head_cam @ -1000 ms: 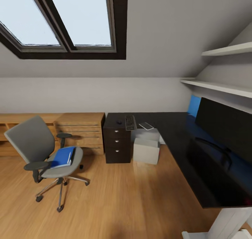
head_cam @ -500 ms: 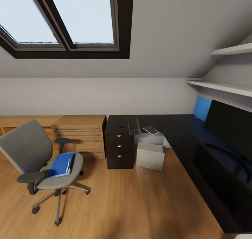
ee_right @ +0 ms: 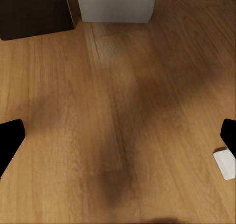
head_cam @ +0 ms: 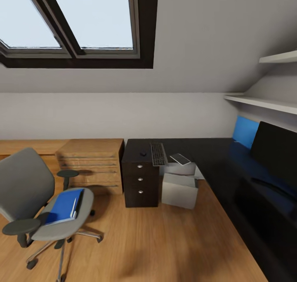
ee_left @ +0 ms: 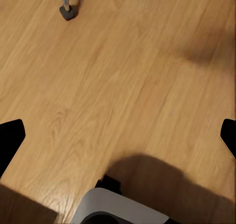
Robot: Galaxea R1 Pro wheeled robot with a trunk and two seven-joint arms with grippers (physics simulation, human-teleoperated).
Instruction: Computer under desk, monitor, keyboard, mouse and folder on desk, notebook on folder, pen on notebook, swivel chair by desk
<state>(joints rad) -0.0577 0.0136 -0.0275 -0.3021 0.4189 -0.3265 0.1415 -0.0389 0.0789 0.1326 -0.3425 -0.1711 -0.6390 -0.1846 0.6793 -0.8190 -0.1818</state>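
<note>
Both wrist views look down on bare wooden floor [ee_left: 123, 76]. The left pincer [ee_left: 118, 135] shows its two dark fingertips at opposite edges of its view, spread wide with nothing between them but boards; the right pincer [ee_right: 118, 135] is parted just as far and also holds nothing. A chair caster [ee_left: 67, 11] sits on the floor well ahead of the left pincer, and the pale computer [ee_right: 115, 4] and the dark drawer unit [ee_right: 34, 13] stand on the floor well ahead of the right one.

In the head view, one swivel chair [head_cam: 31, 195] stands nearest, out on open floor at the left and well apart from the tabletop [head_cam: 214, 158]. One blue folder [head_cam: 64, 205] lies flat on its seat. A broad stretch of floor lies free between the chair and the L-shaped tabletop's edge on the right.

Farther off, the computer [head_cam: 179, 189] sits under the tabletop beside the three-drawer unit [head_cam: 140, 179]. On top lie one mouse [head_cam: 143, 153], one keyboard [head_cam: 157, 153] just beside it, and one flat pale item [head_cam: 180, 158], perhaps the notebook. One monitor [head_cam: 274, 156] stands at the right. A wooden dresser [head_cam: 90, 162] lines the far wall.
</note>
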